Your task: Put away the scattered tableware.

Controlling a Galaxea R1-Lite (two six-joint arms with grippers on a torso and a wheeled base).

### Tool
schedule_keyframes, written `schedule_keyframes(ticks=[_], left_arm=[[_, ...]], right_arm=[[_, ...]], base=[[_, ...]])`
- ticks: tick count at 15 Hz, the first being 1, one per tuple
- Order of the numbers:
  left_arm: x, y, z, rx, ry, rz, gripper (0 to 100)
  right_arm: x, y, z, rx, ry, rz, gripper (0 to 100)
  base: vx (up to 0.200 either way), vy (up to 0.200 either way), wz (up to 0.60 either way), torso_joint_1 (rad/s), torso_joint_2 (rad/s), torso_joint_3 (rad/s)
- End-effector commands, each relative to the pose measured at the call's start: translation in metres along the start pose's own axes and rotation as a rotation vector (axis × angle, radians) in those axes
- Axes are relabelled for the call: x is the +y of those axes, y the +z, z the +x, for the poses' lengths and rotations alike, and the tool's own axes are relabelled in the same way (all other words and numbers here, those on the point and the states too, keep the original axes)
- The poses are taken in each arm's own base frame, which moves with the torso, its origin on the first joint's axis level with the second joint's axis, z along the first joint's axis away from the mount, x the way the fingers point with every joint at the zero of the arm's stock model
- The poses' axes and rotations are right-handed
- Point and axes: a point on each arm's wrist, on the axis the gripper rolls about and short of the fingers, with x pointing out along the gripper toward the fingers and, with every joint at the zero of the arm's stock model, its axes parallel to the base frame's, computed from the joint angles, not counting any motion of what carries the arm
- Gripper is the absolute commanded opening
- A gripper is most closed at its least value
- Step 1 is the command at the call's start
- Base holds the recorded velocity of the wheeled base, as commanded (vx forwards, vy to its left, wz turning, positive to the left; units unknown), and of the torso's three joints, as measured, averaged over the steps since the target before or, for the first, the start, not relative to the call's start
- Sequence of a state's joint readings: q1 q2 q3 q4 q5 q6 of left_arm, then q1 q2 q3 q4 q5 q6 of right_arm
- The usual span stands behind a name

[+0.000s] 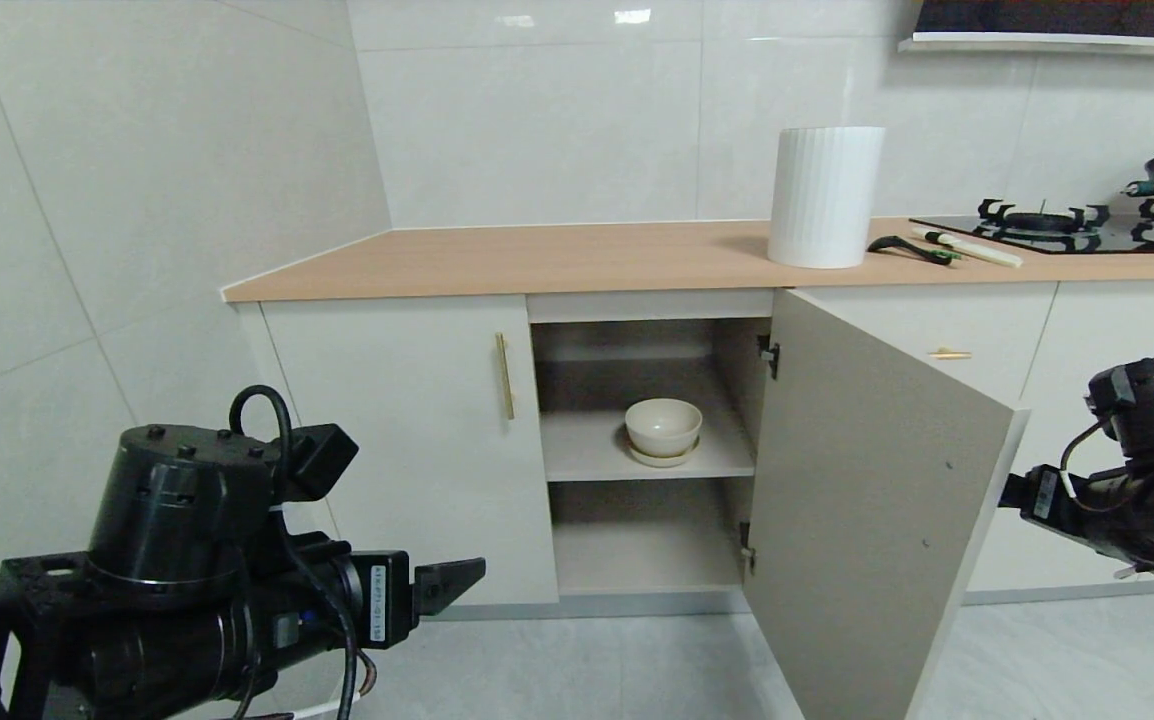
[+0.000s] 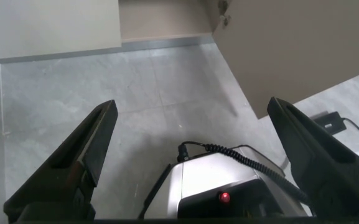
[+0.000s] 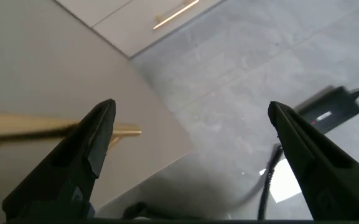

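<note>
A cream ceramic bowl (image 1: 663, 426) sits on a matching saucer (image 1: 661, 460) on the middle shelf of the open white cabinet (image 1: 627, 350). The swung-out cabinet door (image 1: 867, 480), at the bowl's three o'clock, stands between it and the right gripper (image 3: 190, 107), whose fingers are spread wide, the door's brass bar handle (image 3: 36, 127) just beside one. The left gripper (image 2: 191, 106), at seven o'clock, is likewise released and empty. On the wooden countertop (image 1: 537, 258) at one o'clock stand a white ribbed cylindrical holder (image 1: 825, 195), a black-handled utensil (image 1: 909, 248) and a black gas hob (image 1: 1067, 225).
</note>
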State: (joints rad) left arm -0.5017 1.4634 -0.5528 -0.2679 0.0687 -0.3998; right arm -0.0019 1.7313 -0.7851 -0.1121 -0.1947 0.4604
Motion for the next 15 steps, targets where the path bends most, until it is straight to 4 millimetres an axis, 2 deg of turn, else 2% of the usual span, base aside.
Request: schedule_keyframes(ticks=[1, 4, 6, 9, 12, 14, 15], left_arm=[[0.0, 0.0, 0.001, 0.0, 0.0, -0.001, 100], [0.0, 0.001, 0.0, -0.004, -0.001, -0.001, 100], [0.0, 0.001, 0.0, -0.003, 0.0, -0.002, 100], [0.001, 0.001, -0.002, -0.009, -0.001, 0.001, 100], [0.0, 0.006, -0.004, -0.03, 0.001, -0.009, 100], [0.001, 0.008, -0.004, -0.037, 0.003, -0.01, 100], [0.001, 0.007, -0.002, -0.03, 0.006, -0.01, 100]], right_arm=[[0.006, -0.006, 0.005, 0.026, 0.009, -0.018, 100], [0.014, -0.011, 0.002, 0.042, 0.049, -0.04, 100], [0.038, -0.022, -0.005, 0.066, 0.135, -0.084, 100], [0.088, -0.034, -0.012, 0.103, 0.309, -0.199, 100], [0.139, -0.054, -0.001, 0.138, 0.389, -0.296, 100], [0.155, -0.058, 0.009, 0.143, 0.405, -0.313, 100], [0.166, -0.06, 0.02, 0.148, 0.406, -0.322, 100]], base=[[0.0, 0.0, 0.0, 0.0, 0.0, 0.0], [0.0, 0.0, 0.0, 0.0, 0.0, 0.0], [0.0, 0.0, 0.0, 0.0, 0.0, 0.0], [0.0, 0.0, 0.0, 0.0, 0.0, 0.0], [0.0, 0.0, 0.0, 0.0, 0.0, 0.0], [0.0, 0.0, 0.0, 0.0, 0.0, 0.0], [0.0, 0.0, 0.0, 0.0, 0.0, 0.0]])
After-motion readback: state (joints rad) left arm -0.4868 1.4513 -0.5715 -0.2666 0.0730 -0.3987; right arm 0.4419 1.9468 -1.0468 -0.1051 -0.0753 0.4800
